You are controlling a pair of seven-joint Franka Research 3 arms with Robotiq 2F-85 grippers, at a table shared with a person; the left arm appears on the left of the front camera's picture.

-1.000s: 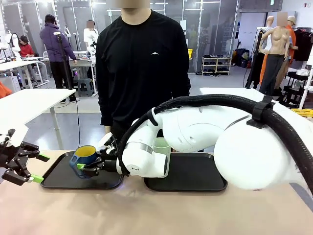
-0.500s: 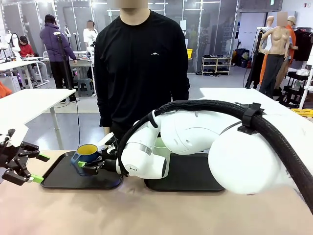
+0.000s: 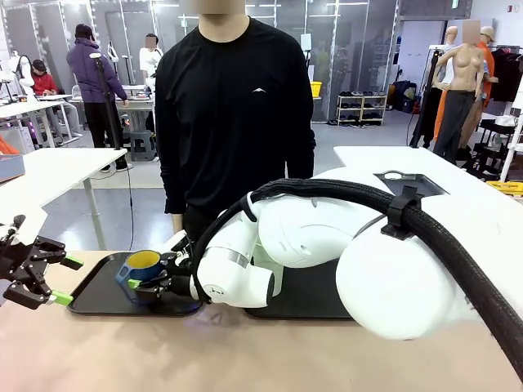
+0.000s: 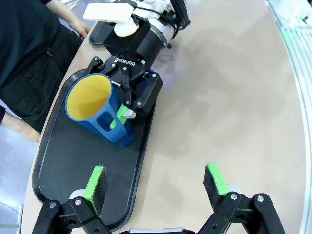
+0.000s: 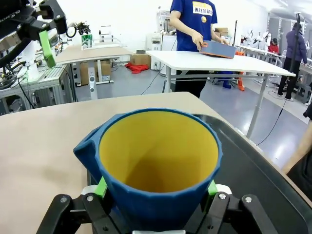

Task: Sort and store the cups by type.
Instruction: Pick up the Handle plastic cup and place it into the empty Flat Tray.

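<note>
Premises: a robotics laboratory. Evidence: rows of white worktables [image 3: 49,171], a shoe rack [image 3: 361,108] (far wall), grey polished floor, people working at other stations.

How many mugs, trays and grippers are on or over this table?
blue mug: 1
black trays: 2, left tray and right tray
grippers: 2, left gripper and right gripper
Total: 5

1 blue mug [image 3: 144,263], 2 black trays [image 3: 98,296] [image 3: 315,290], 1 person [image 3: 233,114] at table.
</note>
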